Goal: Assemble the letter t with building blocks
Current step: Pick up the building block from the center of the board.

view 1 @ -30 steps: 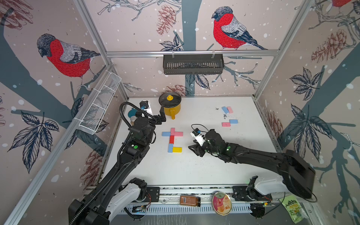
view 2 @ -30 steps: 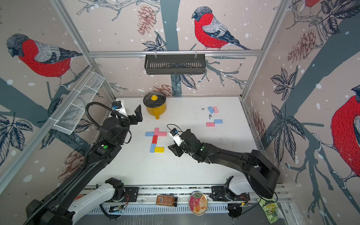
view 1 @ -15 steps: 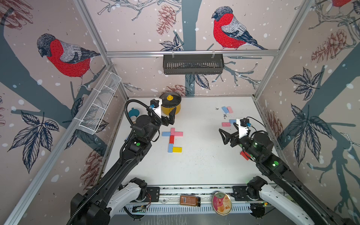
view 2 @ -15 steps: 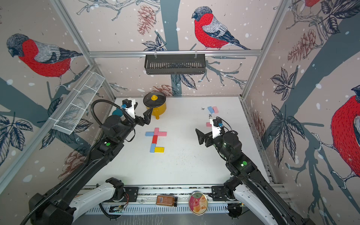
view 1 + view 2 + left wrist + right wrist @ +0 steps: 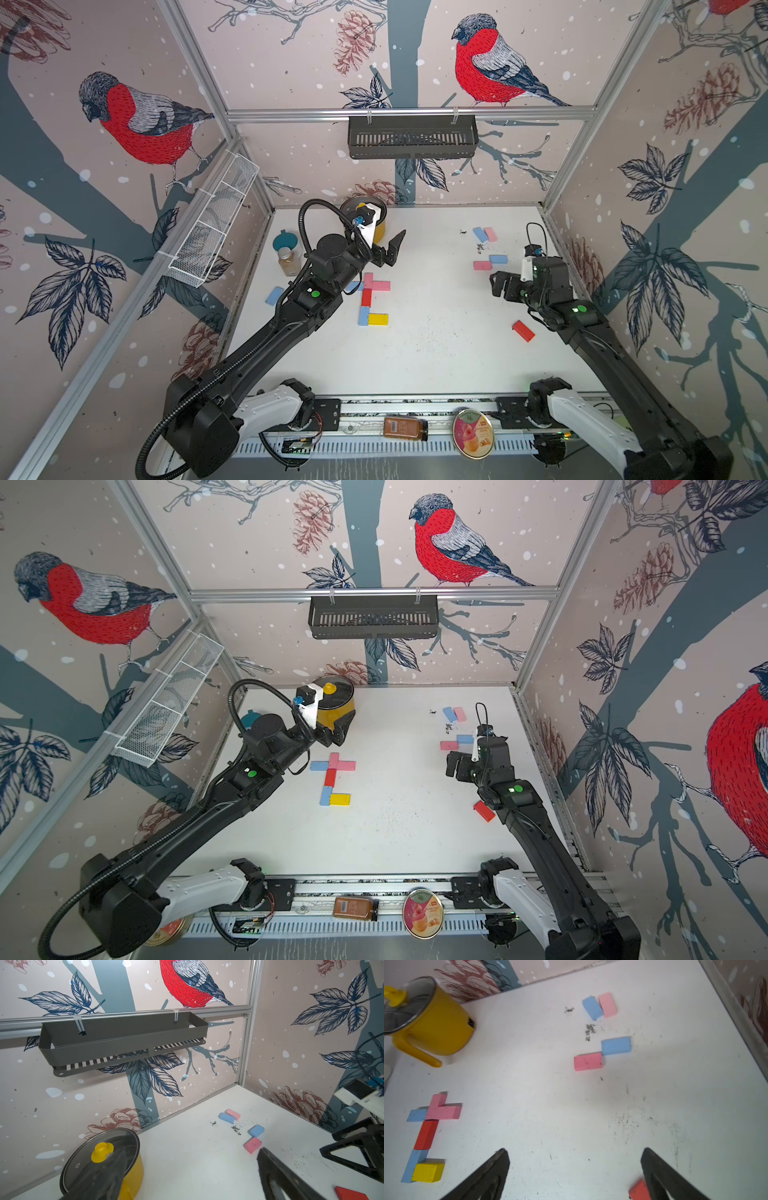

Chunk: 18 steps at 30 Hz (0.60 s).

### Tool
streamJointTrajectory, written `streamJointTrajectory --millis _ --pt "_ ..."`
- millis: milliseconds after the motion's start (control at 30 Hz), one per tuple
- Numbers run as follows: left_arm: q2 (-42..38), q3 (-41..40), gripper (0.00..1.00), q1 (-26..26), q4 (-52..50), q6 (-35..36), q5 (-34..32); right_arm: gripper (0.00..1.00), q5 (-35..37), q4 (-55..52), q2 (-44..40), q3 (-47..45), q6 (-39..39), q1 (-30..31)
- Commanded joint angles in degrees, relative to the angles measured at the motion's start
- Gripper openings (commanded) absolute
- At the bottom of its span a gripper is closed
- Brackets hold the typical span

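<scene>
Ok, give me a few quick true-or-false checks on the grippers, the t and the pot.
1. The left gripper and the right gripper are both open and empty. True.
2. The yellow block sits at the top of the t. False: it lies at the foot, against the lower blue block.
3. A loose red block lies apart from the t. True.
4. The yellow pot has its lid off. False: the lid is on.

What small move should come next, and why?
Probably just retract the left gripper from the t; it looks complete: pink top, blue-pink crossbar, red and blue stem, yellow foot. The right gripper is open and empty too.
</scene>
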Motion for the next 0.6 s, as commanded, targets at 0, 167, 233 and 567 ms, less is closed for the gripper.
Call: streamJointTrajectory --millis 0,167,233,567 --pt "-2.15 -2.03 0.98 -0.15 1.59 1.35 -1.35 1.0 -6.78 -2.69 1.66 -0.76 1.58 -5.46" --pt "-3.21 -2.76 0.98 -0.69 0.99 1.56 -3.54 1.0 -11.15 0.34 1.31 -3.71 6.85 -11.38" --pt "-3.12 -2.67 0.97 -0.69 0.88 1.48 -4.06 1.0 -12.88 2.95 1.26 -7.11 9.69 -13.53" --pt "-2.7 -2.41 0.98 -0.69 0.13 1.52 -7.16 1.0 -9.58 7.28 5.4 -12.67 12.17 -17.4"
